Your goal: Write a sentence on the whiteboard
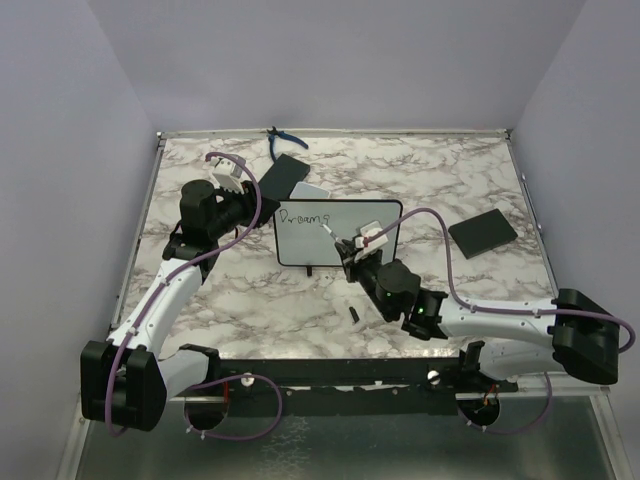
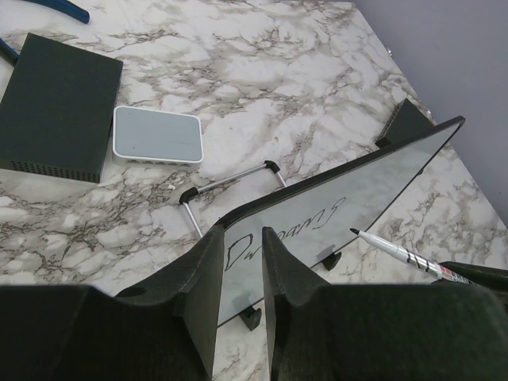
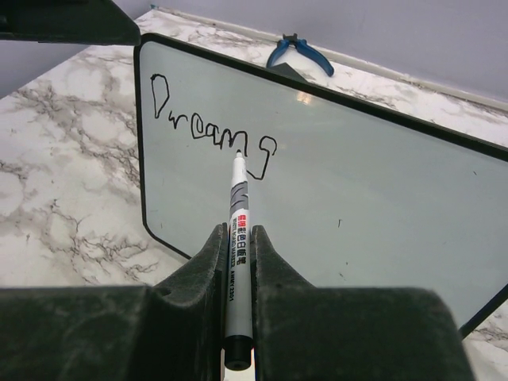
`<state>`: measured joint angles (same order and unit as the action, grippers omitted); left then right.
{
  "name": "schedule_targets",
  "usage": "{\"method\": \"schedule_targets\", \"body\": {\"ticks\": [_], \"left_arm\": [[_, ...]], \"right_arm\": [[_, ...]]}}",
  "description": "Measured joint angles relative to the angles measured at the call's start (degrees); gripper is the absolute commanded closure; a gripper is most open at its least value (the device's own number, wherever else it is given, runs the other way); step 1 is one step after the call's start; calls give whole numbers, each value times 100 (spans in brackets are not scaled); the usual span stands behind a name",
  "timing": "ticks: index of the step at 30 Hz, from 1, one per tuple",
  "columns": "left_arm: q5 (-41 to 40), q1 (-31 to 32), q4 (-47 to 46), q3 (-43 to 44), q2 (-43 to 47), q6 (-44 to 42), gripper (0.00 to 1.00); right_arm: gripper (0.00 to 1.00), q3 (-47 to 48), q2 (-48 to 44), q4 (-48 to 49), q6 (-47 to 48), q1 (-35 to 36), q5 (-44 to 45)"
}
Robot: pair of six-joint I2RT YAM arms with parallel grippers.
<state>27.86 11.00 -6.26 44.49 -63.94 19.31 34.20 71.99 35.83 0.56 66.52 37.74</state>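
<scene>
Right gripper fingers pinched tight on marker. Its tip is against whiteboard, at the end of the sentence, which reads only "Dreams".

Right arm lies low, reaching from lower right to centre of top view.

Left gripper beside the board's left edge; left arm rises from lower left, elbow bent.

Board upright at centre.

Whiteboard at table centre, pad just behind — pliers farther back, flat box to its right
</scene>
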Motion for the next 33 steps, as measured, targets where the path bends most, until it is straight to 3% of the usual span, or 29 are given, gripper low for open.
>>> {"method": "schedule_targets", "body": {"ticks": [13, 33], "left_arm": [[0, 0, -2, -26, 0, 0, 73], [0, 0, -2, -37, 0, 0, 73]], "right_arm": [[100, -33, -820, -916, -201, 17, 387], [100, -79, -728, -695, 57, -48, 785]]}}
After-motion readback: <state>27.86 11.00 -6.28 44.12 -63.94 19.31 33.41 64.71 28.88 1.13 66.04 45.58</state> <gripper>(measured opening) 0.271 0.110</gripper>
